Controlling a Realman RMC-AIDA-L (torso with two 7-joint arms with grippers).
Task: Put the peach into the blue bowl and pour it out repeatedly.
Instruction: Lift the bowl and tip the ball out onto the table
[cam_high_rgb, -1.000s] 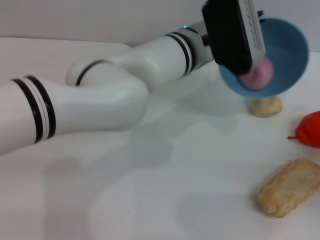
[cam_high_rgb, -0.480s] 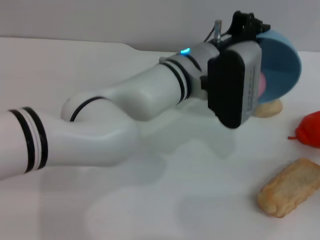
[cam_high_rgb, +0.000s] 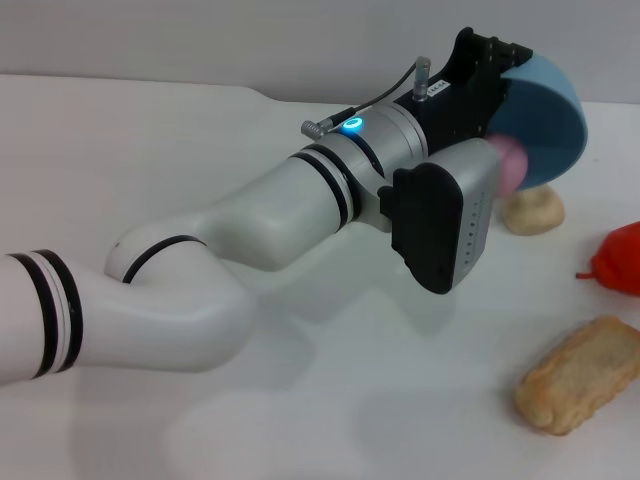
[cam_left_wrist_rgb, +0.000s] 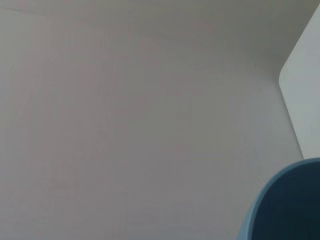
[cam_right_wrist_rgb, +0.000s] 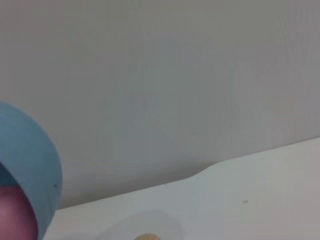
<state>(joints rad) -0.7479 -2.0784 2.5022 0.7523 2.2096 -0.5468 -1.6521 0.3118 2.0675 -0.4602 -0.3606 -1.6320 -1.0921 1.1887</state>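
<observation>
My left gripper (cam_high_rgb: 492, 72) is shut on the rim of the blue bowl (cam_high_rgb: 552, 112) and holds it in the air at the far right of the table, tipped well onto its side. The pink peach (cam_high_rgb: 511, 163) lies at the bowl's low edge, half hidden behind my wrist. The bowl's rim also shows in the left wrist view (cam_left_wrist_rgb: 286, 205). The right wrist view shows the bowl (cam_right_wrist_rgb: 31, 150) with the peach (cam_right_wrist_rgb: 15, 216) inside it. My right gripper is out of view.
A beige lumpy ball (cam_high_rgb: 533, 212) lies on the white table (cam_high_rgb: 150, 130) just under the bowl. A red pepper-like item (cam_high_rgb: 620, 258) sits at the right edge. A tan bread-like block (cam_high_rgb: 580, 375) lies at the front right.
My left wrist has rolled over and the bowl has tipped further onto its side. The peach has slid toward the low rim. The forearm has swung slightly lower.
</observation>
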